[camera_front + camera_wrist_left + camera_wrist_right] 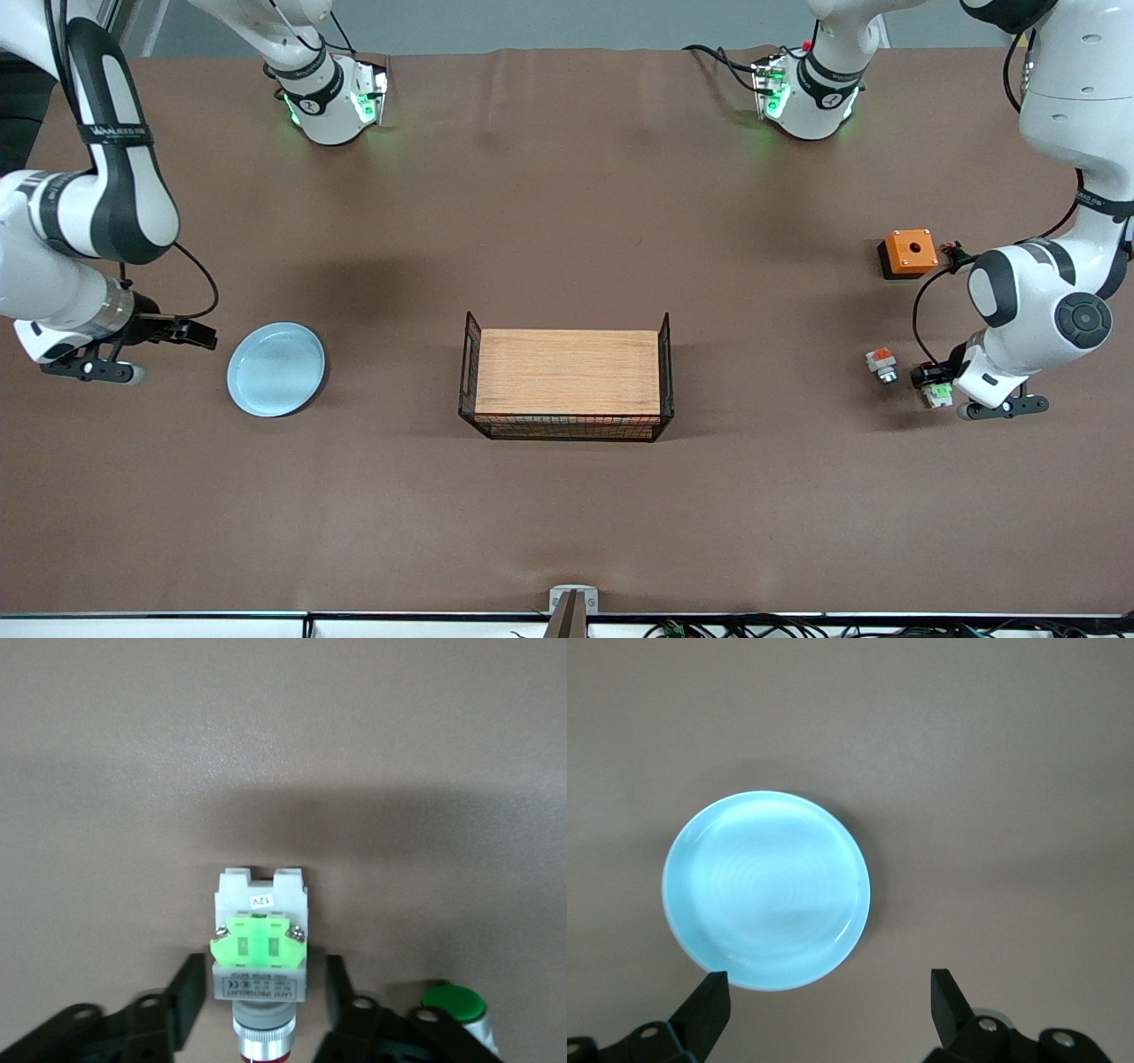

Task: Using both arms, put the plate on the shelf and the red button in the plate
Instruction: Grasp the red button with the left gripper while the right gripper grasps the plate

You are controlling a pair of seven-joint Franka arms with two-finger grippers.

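- Brown table cloth, matte, faintly creased, fills most of the front view.
- The plate sits at mid-left of the front view, toward the right arm's end of the table: round, shallow, glossy pale blue, concentric ripples visible in the right wrist view. It lies flat and alone.
- Right gripper hangs high at the frame's left edge, just beside the plate's rim. Its black fingers are spread wide, with nothing between them and the plate apart from them.
- The red button is at lower right of the front view, under the left arm's wrist. In the left wrist view it shows a white-grey ribbed plastic body, a bright green block, a metal collar and a dark red cap at the bottom edge.
- Left gripper straddles the button; fingers spread, each with a gap to the body.
- Green-capped button lies just beside it.
- Orange-block unit rests near the red button.
- Orange box with a round hole sits at upper right.
- Black wire basket with a wooden board stands at centre.
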